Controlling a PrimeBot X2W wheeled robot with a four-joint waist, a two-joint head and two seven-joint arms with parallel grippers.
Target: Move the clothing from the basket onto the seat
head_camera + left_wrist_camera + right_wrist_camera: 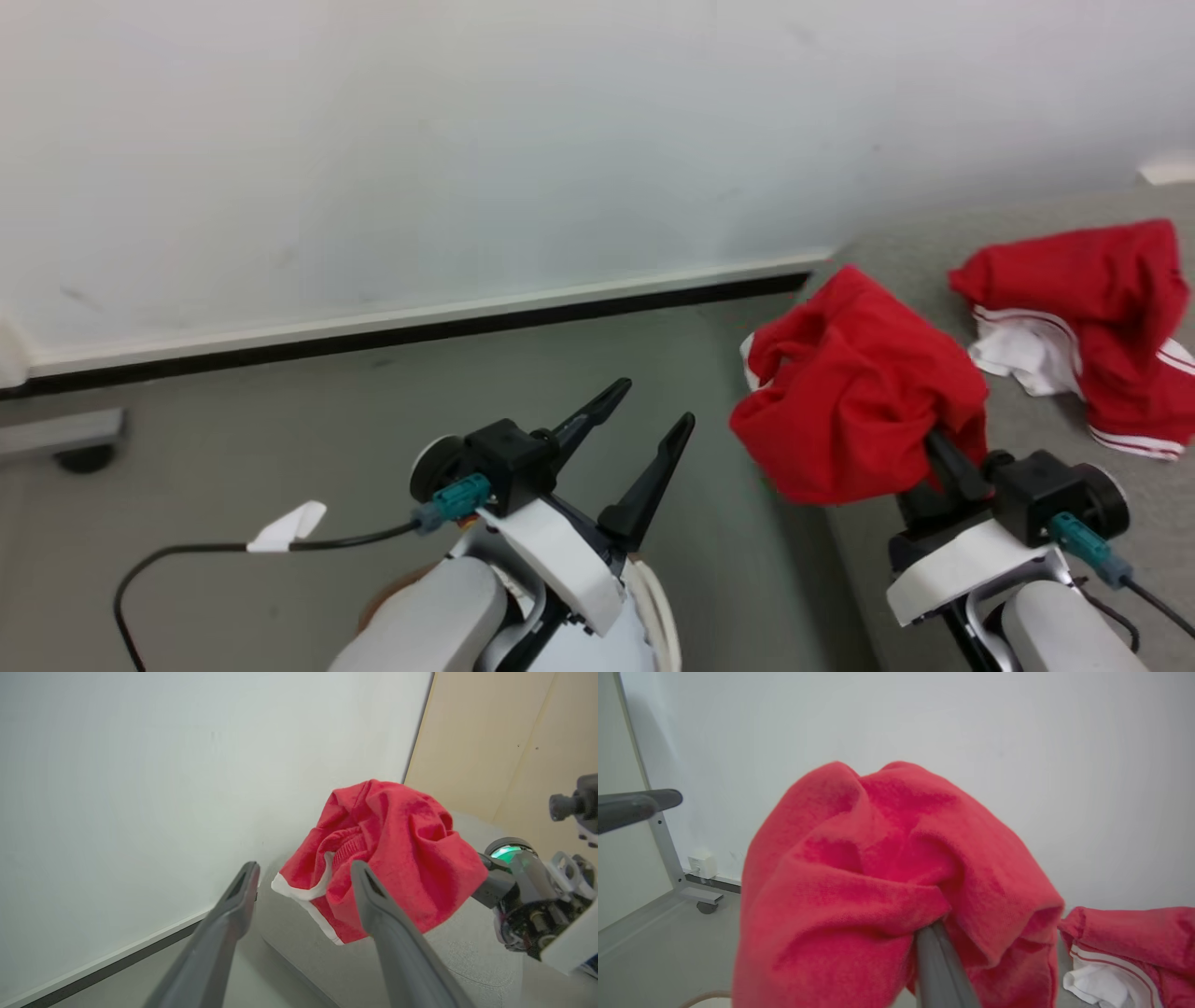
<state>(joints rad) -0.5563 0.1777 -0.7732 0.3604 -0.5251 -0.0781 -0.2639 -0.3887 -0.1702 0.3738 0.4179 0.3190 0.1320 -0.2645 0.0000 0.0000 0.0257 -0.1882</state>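
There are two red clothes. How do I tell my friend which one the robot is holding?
Find the grey sofa on the right, against the white wall. At its left edge is a bunched red garment, gripped by the right gripper. Unlike the other red garment lying farther right with white stripes showing, it is balled up on the gripper.

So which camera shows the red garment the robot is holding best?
The head view: the held garment shows whole, bunched over the right gripper, at the edge of the seat. The left wrist view shows it from the side, a left finger crossing it. The right wrist view shows close-up folds, cut off.
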